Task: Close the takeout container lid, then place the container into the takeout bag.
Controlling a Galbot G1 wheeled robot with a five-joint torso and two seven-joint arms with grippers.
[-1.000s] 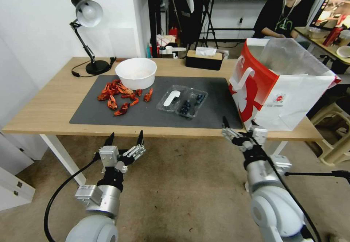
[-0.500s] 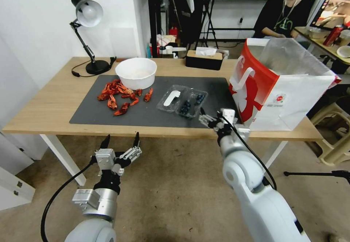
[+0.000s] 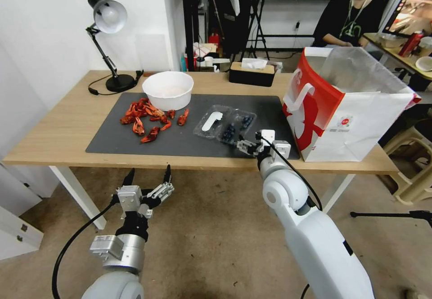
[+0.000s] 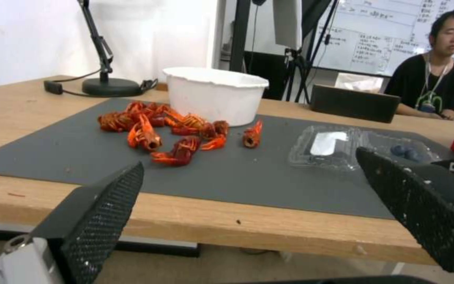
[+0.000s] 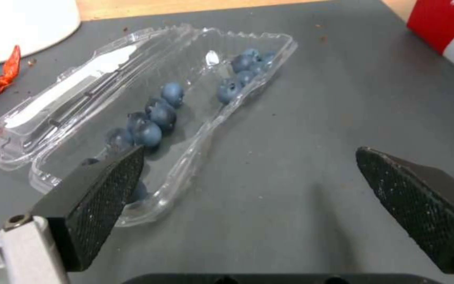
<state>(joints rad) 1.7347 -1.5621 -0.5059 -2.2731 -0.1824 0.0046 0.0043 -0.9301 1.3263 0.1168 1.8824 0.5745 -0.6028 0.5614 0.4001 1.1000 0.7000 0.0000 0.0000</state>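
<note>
Our right gripper (image 3: 246, 144) has its fingers (image 5: 101, 197) spread wide, holding nothing; they hover low over the dark mat (image 3: 135, 141), just beside the near end of the container (image 3: 234, 130). In the right wrist view, one finger overlaps the container's near corner, but we cannot tell whether it touches the plastic. Our right arm reaches forward over the near table (image 3: 58, 132) edge, wrist pointing toward the clamshell.

Our left gripper (image 3: 148, 177) has its fingers (image 4: 106, 209) spread and empty; that arm is held in front of the table edge, above table-top height, fingertips pointing forward.

The container lies open and flat on the mat, blueberries (image 5: 156, 116) in the half nearer the takeout bag (image 3: 351, 119). The takeout container lid (image 3: 210, 121), bearing its white label, lies hinged beside it, on the side toward the red crayfish pieces (image 3: 144, 119). The bag stands upright at the right end of the table, mouth open, apart from the container.

A white bowl (image 3: 168, 89) stands behind the crayfish, a desk lamp (image 3: 108, 42) at the far left corner
</note>
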